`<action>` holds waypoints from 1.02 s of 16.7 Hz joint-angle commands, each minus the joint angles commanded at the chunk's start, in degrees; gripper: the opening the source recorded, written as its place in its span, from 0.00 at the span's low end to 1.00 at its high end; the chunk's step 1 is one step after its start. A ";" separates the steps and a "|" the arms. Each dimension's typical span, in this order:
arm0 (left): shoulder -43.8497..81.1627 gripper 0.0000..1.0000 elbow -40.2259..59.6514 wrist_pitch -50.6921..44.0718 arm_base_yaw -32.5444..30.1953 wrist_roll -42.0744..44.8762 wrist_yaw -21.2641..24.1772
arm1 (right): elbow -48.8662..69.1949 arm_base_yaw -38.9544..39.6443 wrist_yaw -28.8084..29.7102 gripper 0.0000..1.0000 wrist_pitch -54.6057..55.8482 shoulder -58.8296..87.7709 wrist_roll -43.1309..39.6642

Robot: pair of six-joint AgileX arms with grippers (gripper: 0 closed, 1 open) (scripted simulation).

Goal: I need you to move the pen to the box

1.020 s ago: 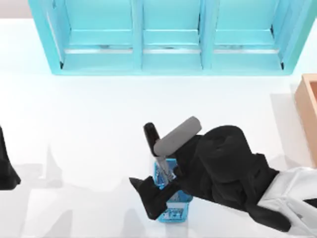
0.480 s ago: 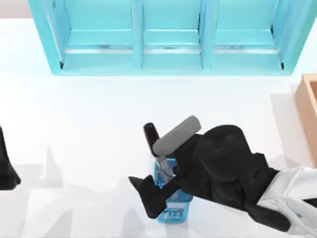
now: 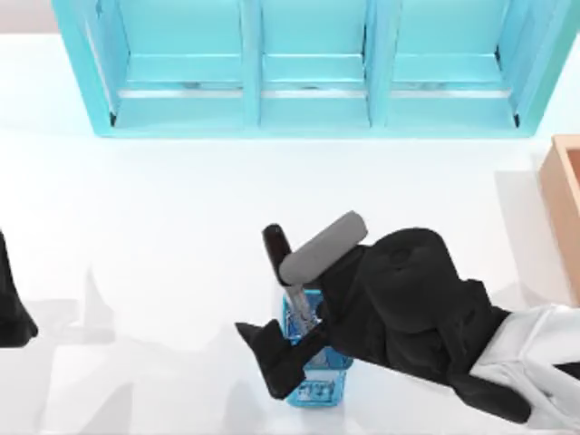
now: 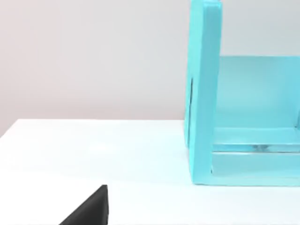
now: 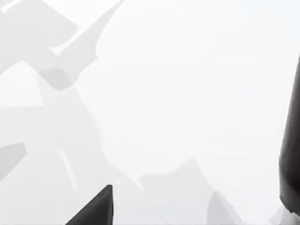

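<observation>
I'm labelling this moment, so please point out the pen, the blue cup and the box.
pen [image 3: 275, 243]: top view, on its black cap, above the cup.
blue cup [image 3: 314, 392]: top view, on the mesh wall nearest the lower edge.
box [image 3: 562, 195]: top view, on its tan left wall, at the table's right edge.

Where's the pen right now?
In the top view, the pen stands tilted in the blue cup near the table's front centre, with the right gripper at the cup.
</observation>
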 joint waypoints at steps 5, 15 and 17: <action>0.00 1.00 0.00 0.00 0.00 0.00 0.00 | 1.11 -3.22 -3.64 0.00 -6.37 -4.37 -2.21; 0.00 1.00 0.00 0.00 0.00 0.00 0.00 | 7.49 -23.65 -20.83 0.00 -46.01 -34.08 -14.18; 0.00 1.00 0.00 0.00 0.00 0.00 0.00 | 8.02 -26.72 -23.00 0.00 -50.39 -38.24 -15.89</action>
